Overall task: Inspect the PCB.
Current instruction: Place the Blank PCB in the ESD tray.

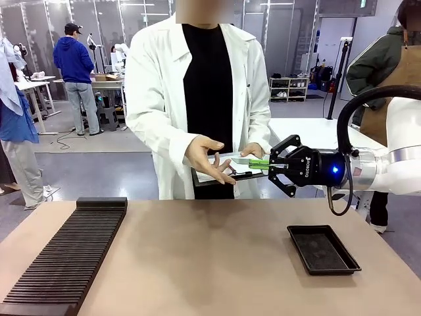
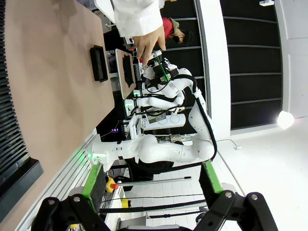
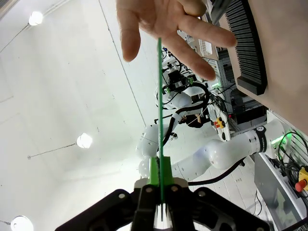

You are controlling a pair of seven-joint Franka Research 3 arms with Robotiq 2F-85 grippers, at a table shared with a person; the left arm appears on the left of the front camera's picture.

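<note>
My right gripper [image 1: 271, 165] is shut on one end of the PCB [image 1: 252, 162], a thin green board held out flat above the table's far edge towards the person. The person's open hand [image 1: 208, 158] hovers palm-up just beyond the board's free end. In the right wrist view the PCB [image 3: 159, 110] shows edge-on as a thin green line rising from my right gripper [image 3: 160, 179] to the person's spread hand [image 3: 166, 21]. My left gripper [image 2: 153, 185] stands open, with nothing between its fingers, well off the table's near side.
A shallow black tray [image 1: 323, 249] lies on the table at the right. A black slotted rack [image 1: 69, 253] runs along the left. The person's other hand holds a clipboard [image 1: 223, 172] beneath the board. People stand farther back.
</note>
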